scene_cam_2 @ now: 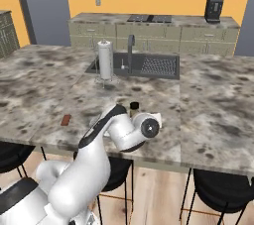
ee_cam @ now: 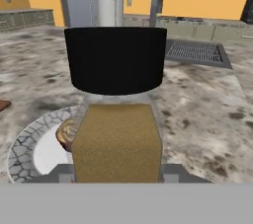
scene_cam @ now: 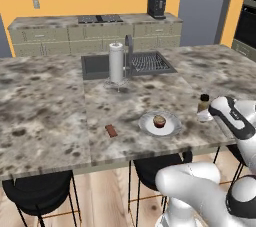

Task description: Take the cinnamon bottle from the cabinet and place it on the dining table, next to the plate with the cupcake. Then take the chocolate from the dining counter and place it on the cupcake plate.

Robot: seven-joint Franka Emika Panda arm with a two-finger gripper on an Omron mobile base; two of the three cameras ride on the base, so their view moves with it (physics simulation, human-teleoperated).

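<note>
A: Right of the plate, the tool (scene_cam: pixel 204 116) is clamped on the black-capped cinnamon bottle with brown powder (scene_cam: pixel 203 103), upright on the speckled marble surface (scene_cam: pixel 45 111).

B: Yep, just beside the grey-rimmed white plate (scene_cam: pixel 172 127) carrying the cupcake (scene_cam: pixel 159 121). The brown chocolate bar (scene_cam: pixel 111 130) lies further left.

Centre right of the frame you have the cinnamon bottle (scene_cam: pixel 203 103) standing upright on the marble tabletop (scene_cam: pixel 50 101), with the white arm's tool (scene_cam: pixel 206 114) closed around its lower part. Just left of it sits the plate (scene_cam: pixel 170 127) carrying the cupcake (scene_cam: pixel 159 121). Further left, apart from the plate, lies the chocolate (scene_cam: pixel 111 130). Toward the upper middle you see a paper towel roll (scene_cam: pixel 116 62) beside the sink (scene_cam: pixel 95 66).
</note>
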